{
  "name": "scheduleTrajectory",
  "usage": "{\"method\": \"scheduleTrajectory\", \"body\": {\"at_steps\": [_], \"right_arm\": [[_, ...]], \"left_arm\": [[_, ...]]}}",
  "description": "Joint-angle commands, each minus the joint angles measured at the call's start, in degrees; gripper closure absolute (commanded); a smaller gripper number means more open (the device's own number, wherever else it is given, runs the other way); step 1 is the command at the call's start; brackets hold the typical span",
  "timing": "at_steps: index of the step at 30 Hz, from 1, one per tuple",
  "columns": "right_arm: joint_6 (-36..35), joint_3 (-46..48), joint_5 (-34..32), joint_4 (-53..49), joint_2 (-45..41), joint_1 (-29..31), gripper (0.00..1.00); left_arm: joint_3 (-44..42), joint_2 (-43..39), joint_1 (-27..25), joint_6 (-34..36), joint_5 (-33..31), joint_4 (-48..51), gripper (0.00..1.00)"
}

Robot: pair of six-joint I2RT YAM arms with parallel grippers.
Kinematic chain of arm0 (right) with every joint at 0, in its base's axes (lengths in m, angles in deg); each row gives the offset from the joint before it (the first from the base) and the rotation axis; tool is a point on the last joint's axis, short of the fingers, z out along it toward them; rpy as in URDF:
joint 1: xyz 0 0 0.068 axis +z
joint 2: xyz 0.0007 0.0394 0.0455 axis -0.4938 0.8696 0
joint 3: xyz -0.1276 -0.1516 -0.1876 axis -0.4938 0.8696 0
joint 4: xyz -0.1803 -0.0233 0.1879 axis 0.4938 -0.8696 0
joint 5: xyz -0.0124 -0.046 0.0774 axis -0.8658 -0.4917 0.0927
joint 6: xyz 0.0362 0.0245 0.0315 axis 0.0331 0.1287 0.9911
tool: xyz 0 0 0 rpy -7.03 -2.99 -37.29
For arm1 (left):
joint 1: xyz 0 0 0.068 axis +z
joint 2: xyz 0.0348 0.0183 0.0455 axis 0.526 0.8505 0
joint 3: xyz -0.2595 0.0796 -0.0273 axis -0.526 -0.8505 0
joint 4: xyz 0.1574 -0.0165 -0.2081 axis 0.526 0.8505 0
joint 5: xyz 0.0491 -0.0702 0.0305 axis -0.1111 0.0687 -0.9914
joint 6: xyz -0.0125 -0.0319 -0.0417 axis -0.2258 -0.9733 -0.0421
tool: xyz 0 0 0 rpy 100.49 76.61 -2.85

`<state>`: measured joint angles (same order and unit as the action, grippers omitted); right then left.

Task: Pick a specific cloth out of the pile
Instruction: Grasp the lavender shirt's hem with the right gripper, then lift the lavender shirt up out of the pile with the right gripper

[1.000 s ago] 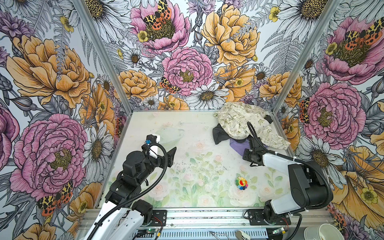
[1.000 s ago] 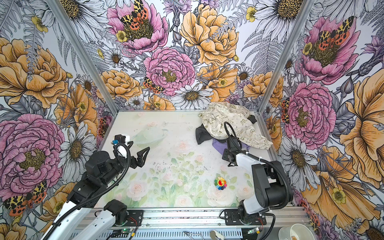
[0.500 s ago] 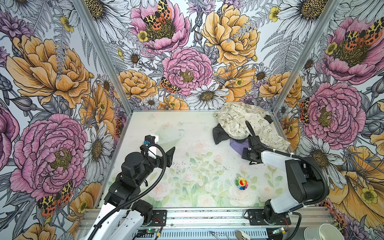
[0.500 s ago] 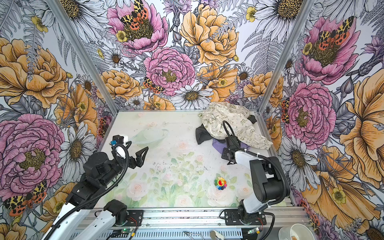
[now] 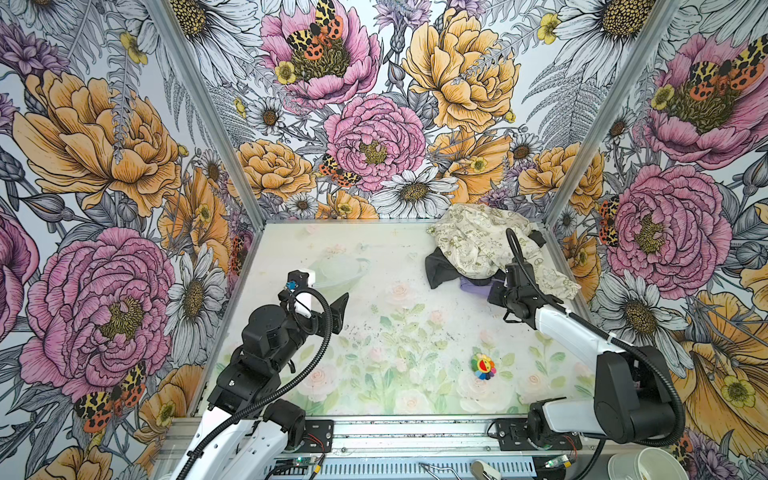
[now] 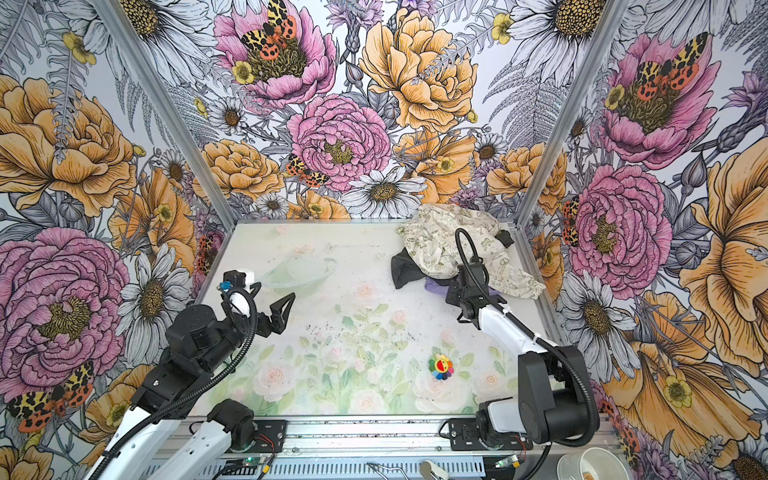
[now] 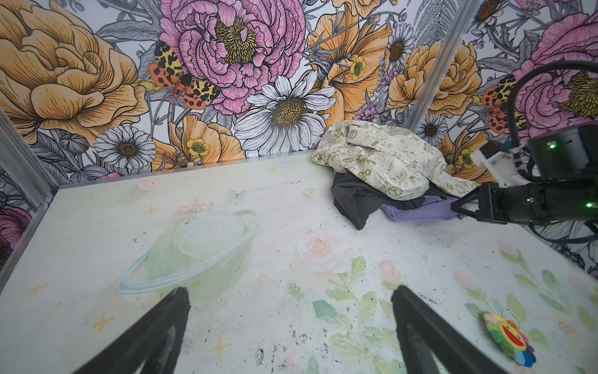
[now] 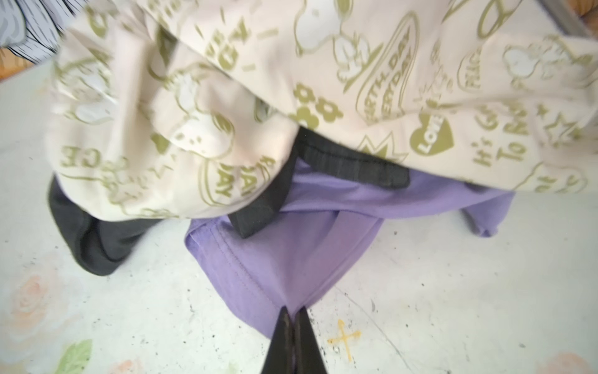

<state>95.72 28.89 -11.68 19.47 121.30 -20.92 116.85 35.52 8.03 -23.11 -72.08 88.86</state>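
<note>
Operator: Cloth [image 8: 291, 252] location?

Annotator: Bottom of the pile [image 5: 478, 245], lavender, lying on the table [image 5: 374, 291]. Most of it sits under the cream printed cloth [image 7: 382, 158] and the black cloth [image 7: 352, 200]. One edge sticks out at the pile's near side, toward your arms.

Operator: Right pincer [image 8: 293, 315]?

Annotator: Yours is pressed together on that exposed lavender edge, pinching a fold of it just beside the pile, tips low at the table. The fabric puckers toward the tips in the right wrist view.

Operator: Left?

Annotator: Your left pincer [image 7: 289, 291] is spread wide over bare table, well apart from the pile and to its left in both top views.

Operator: Anything else?

Annotator: Small rainbow flower toy [image 5: 483, 365] on the table, nearer your arms than the pile, apart from it.
</note>
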Motion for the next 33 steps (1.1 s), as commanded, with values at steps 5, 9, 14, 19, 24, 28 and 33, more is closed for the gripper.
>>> {"method": "scheduleTrajectory", "body": {"at_steps": [5, 9, 14, 19, 24, 28, 33], "right_arm": [[-1.56, -4.50, -2.91, 0.76, -9.53, 0.30, 1.00], [-2.47, -7.36, -2.94, 0.80, -11.77, 0.21, 1.00], [-3.73, -11.44, -3.02, 0.83, -12.57, 0.27, 1.00], [-5.25, -16.20, -3.18, 0.83, -12.49, 0.29, 1.00], [-6.68, -21.71, -3.99, 0.76, -11.75, 0.27, 1.00], [-7.30, -26.59, -3.93, 0.84, -10.87, 0.28, 1.00], [-7.79, -32.35, -3.58, 0.91, -9.69, 0.29, 1.00]], "left_arm": [[-0.63, -1.24, 0.59, -0.42, -1.81, -0.11, 0.01], [-0.74, -1.37, 0.63, -0.51, -1.82, -0.12, 0.01], [-0.76, -1.81, 0.59, -0.71, -1.91, -0.11, 0.01], [-0.86, -2.16, 0.61, -0.77, -2.06, 0.00, 0.01], [-0.91, -2.25, 0.59, -0.82, -2.08, -0.11, 0.01], [-0.89, -2.26, 0.57, -0.95, -2.13, -0.13, 0.01], [-0.91, -2.25, 0.61, -1.04, -2.08, -0.11, 0.01]]}}
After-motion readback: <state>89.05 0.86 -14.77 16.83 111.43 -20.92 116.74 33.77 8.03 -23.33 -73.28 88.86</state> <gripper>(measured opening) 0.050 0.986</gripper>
